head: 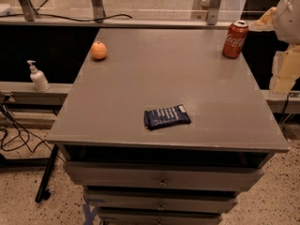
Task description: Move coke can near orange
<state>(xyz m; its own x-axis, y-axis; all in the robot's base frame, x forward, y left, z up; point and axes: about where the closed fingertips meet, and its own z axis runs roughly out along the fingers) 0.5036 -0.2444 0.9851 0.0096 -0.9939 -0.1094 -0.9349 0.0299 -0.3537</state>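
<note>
The red coke can (pixel 235 39) stands upright at the far right corner of the grey table (pixel 168 78). The orange (pixel 98 50) sits near the far left edge of the table, well apart from the can. My gripper (pixel 265 19) shows only in part at the top right edge of the camera view, just right of the can and at about the height of its top, off the table's side. It holds nothing that I can see.
A dark blue snack packet (pixel 166 116) lies flat near the table's front middle. Pale arm parts (pixel 284 71) hang at the right edge. A white pump bottle (pixel 38 77) stands on a ledge to the left. Drawers (pixel 161 179) are below the tabletop. Cables lie on the floor at left.
</note>
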